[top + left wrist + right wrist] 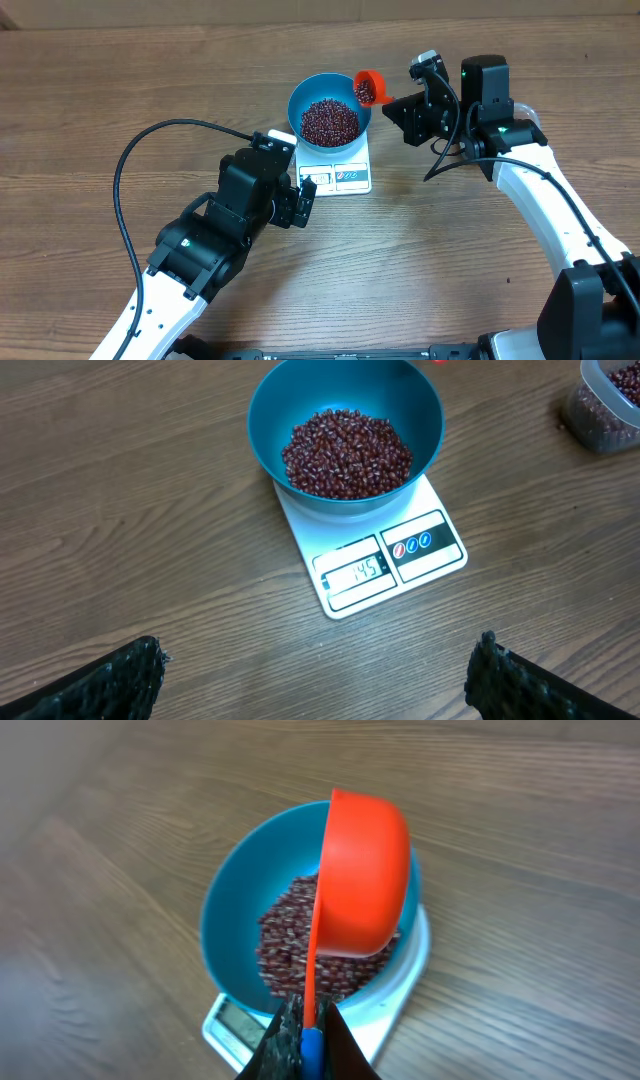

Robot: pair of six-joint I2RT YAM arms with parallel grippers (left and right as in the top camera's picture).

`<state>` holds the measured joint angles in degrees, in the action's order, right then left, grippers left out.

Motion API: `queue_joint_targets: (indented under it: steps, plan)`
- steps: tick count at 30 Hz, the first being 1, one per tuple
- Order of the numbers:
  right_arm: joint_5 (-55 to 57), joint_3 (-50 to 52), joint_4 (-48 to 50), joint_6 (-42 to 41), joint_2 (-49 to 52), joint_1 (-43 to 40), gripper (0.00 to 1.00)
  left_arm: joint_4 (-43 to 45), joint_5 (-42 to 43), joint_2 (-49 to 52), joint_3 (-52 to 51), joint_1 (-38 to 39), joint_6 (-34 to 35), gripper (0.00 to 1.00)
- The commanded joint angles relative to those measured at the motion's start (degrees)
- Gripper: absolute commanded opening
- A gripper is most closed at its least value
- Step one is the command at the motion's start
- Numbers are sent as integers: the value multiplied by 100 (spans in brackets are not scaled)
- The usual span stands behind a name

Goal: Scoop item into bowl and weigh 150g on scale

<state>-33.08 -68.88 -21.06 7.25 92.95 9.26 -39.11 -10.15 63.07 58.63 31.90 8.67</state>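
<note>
Nearest me, my left hand hangs wide and empty over the bench, just short of the scale; its display reads what looks like 145, so I judge the weighing close to done. My right hand is pinched tight on the thin handle of the orange scoop, which is tipped on its side over the far rim of the blue bowl; the bowl sits on the scale with the red beans heaped in its bottom, and the overhead view shows a few beans inside the scoop. The danger is my own wrist; tip too far and the lot drops at once, past 150. If the scoop leans on the rim, the reading turns false or the bowl shifts. Farther off stands the supply tub.
</note>
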Motion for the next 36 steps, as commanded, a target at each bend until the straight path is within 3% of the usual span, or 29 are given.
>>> queue_joint_targets:
  steps: [1, 14, 25, 36]
  plan:
    - [284, -70, 46, 376, -131, 13, 4, 9, -76, 31, -9, 33, 15, 99]
    - [197, -55, 44, 393, -127, 162, 4, 11, -76, 31, -9, 33, 15, 100]
    - [219, -48, 39, 1556, -120, 387, 4, 11, -76, 31, -9, 33, 15, 99]
    - [214, -48, -26, 1504, -76, 387, 4, 11, -76, 31, -9, 33, 15, 99]
